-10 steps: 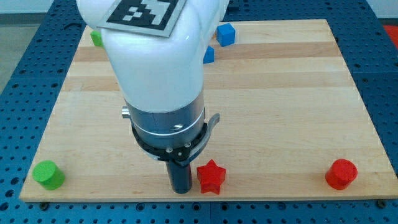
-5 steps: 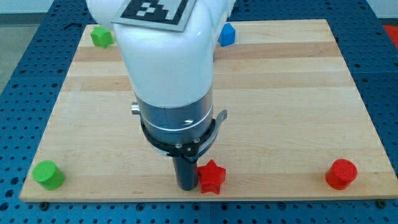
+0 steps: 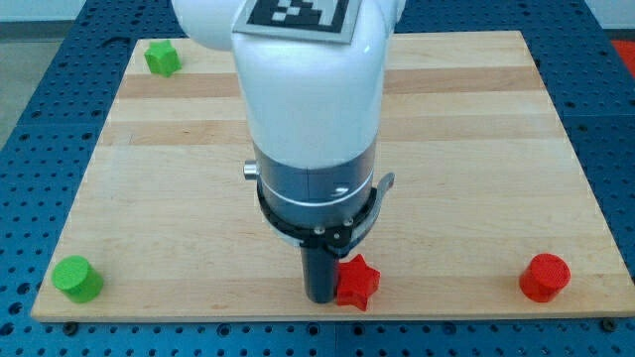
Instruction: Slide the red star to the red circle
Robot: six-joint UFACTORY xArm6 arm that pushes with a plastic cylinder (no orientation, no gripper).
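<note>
The red star (image 3: pixel 358 283) lies near the board's bottom edge, a little right of the middle. My tip (image 3: pixel 318 297) stands right against the star's left side, touching it. The red circle (image 3: pixel 545 277), a short cylinder, sits at the board's bottom right corner, well to the right of the star. The arm's white and grey body hides the middle of the board above the tip.
A green cylinder (image 3: pixel 77 279) sits at the bottom left corner of the wooden board (image 3: pixel 476 149). A green block (image 3: pixel 162 58) sits at the top left corner. The star and the red circle lie close to the board's bottom edge.
My tip has moved to the view's right, closed the gap to the red star and pushed it a short way right. The arm now hides the blue blocks at the top.
</note>
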